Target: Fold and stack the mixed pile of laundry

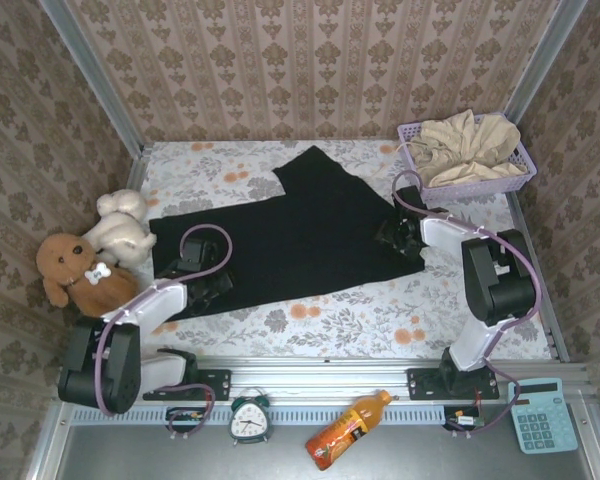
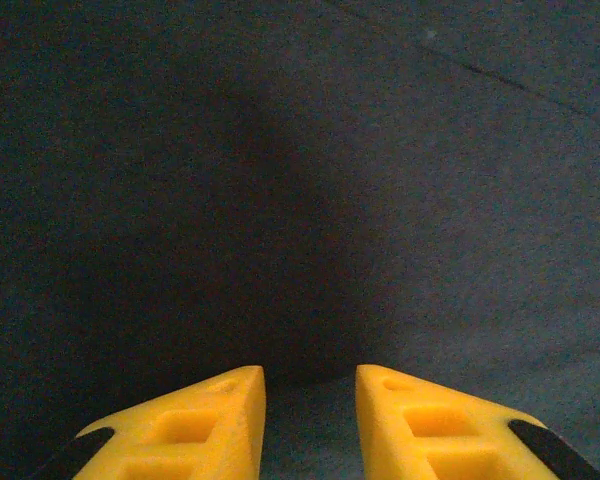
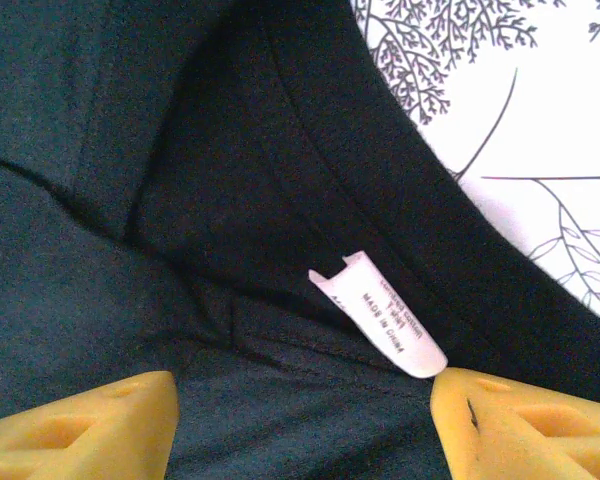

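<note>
Fingers of the right gripper (image 3: pixel 302 385) standing wide apart over the white label (image 3: pixel 380 330) at the collar of the black T-shirt (image 1: pixel 310 230), fingers of the left gripper (image 2: pixel 310 372) sitting narrowly parted on black cloth, nothing pinched, T-shirt lying spread across the flowered table (image 1: pixel 360 315), beige-cream garment (image 1: pixel 470 140) lying heaped in the lavender basket (image 1: pixel 460 188)

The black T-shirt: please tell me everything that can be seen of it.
The black T-shirt is soft matte cloth, spread mostly flat on the flowered table cover, one pointed part reaching toward the back wall. Inside its collar, at the right end, sits a small white label reading MADE IN CHINA. The left pincer is low over its left end; the right pincer stands open over the collar. The left one does not grip the cloth.
</note>
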You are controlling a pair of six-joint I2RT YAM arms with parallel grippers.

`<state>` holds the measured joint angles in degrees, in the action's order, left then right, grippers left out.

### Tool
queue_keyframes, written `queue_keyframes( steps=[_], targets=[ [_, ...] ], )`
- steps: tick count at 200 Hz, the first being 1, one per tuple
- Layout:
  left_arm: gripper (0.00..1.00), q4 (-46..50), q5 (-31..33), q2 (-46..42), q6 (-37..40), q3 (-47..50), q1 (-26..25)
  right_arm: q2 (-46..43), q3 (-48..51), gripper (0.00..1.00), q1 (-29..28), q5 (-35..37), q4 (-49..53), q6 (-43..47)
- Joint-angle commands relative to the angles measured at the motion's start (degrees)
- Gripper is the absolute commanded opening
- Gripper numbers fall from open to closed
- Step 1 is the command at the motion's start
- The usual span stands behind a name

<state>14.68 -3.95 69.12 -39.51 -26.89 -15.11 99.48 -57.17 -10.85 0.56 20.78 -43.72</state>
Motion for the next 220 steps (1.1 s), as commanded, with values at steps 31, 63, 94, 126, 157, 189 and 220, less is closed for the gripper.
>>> queue_keyframes(
  steps=[31, 63, 94, 126, 157, 189, 220],
  targets=[
    [0.32, 7.34, 1.74, -1.67, -3.07, 0.13, -3.82, -11.11, 13.2, 0.7, 0.23, -1.33, 5.42, -1.17],
    [0.32, 7.82, -0.48, -2.83, -6.01, 2.35, -5.95, -21.96, 20.29, 0.7, 0.06, -1.18, 12.57, -2.17],
    [0.32, 14.45, 1.18, -9.94, -10.92, 5.07, -11.91, -35.13, 27.05, 0.7, 0.17, 0.66, 21.36, -2.75],
    [0.32, 23.24, 1.12, -22.2, -16.72, 9.28, -14.9, -43.34, 28.67, 0.68, 0.37, 1.02, 24.85, -4.03],
    [0.37, 26.45, 5.35, -28.7, -14.92, 6.21, -14.65, -40.68, 22.95, 0.67, 0.13, -0.21, 24.55, 0.21],
    [0.42, 17.55, 6.51, -16.94, -6.02, -3.68, -11.33, -34.82, 13.87, 0.41, 0.09, -2.79, 18.96, 7.6],
    [0.44, 7.63, 5.79, -3.41, 1.48, -13.97, -6.92, -24.88, 5.42, 0.29, -1.05, -3.91, 8.11, 11.63]
  ],
)
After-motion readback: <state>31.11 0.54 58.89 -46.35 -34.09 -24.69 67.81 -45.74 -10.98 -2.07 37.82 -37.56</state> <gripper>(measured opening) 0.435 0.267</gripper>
